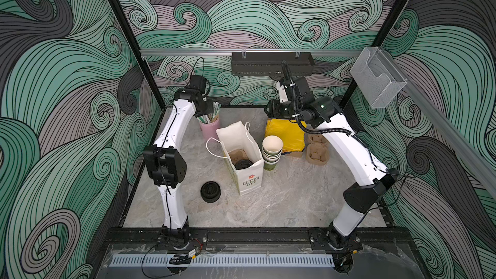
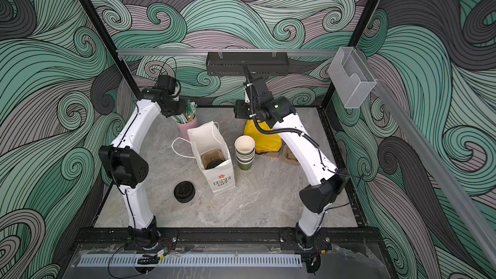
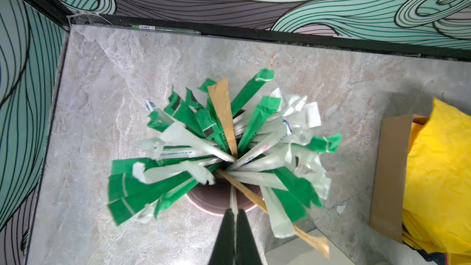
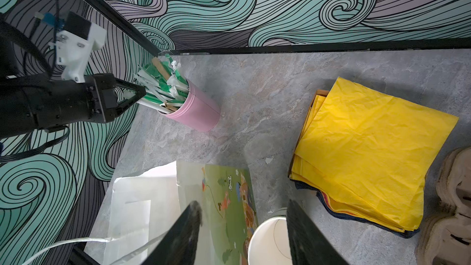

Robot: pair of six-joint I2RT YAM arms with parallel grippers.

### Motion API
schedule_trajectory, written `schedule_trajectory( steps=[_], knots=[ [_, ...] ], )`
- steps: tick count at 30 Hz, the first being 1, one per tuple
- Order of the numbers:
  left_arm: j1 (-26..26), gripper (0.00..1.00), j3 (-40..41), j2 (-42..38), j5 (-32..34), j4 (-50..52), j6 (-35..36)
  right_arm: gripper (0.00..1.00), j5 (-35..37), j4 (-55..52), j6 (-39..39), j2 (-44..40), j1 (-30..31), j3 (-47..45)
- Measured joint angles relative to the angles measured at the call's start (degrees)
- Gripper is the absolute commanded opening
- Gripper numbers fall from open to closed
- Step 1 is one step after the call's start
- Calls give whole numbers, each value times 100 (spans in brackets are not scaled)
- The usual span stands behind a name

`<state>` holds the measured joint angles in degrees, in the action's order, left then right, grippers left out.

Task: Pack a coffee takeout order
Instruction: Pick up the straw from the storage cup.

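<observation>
The left gripper point(image 3: 235, 212) has its jaws pressed together on the end of a thin white paper-wrapped stick point(image 3: 233, 196). It is one of a splayed bunch of green, white and tan sticks standing in a pink cylindrical plastic cup point(image 4: 201, 113) directly ahead of the jaw tips. The stick's long axis runs from the jaws down into the middle of the cup. It looks light and bendy, so a pull along that axis should free it without dragging its neighbours.

The right gripper point(image 4: 242, 203) hangs with its jaws about half open and nothing between them. Just below them is the rim of a stack of lidless white-lined green paper cups point(image 1: 272, 151). Beside it, under one finger, stands an open white paper bag point(image 1: 248, 178). Inside the bag sits the tan moulded-pulp carrier point(image 1: 236, 154), with the paper cup with black plastic lid point(image 1: 243, 164) upright in it; only the lid shows.

Farther out beyond the jaws lies the thin bright-yellow sheet point(image 4: 369, 149), flat and creased on a pile of similar sheets on a brown cardboard piece point(image 3: 392, 174). It is nearly square, with no marked long axis, and one corner points at the back wall. It is probably limp, very light and inclined to cling to the sheet beneath. A pinch at a free corner, peeled up slowly, looks best.
</observation>
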<state>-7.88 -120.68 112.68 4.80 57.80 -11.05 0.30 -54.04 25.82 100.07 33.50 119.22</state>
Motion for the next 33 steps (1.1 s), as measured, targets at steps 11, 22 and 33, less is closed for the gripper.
schedule_trajectory(
  steps=[11,22,33],
  knots=[
    [0,0,-188,-654,109,205,17,56,-35,2,37,0,0,-7],
    [0,0,-448,-1276,256,448,61,56,-76,-9,109,-4,0,-83],
    [0,0,-741,-1510,162,660,42,56,-83,-9,166,-52,0,-186]
  ],
)
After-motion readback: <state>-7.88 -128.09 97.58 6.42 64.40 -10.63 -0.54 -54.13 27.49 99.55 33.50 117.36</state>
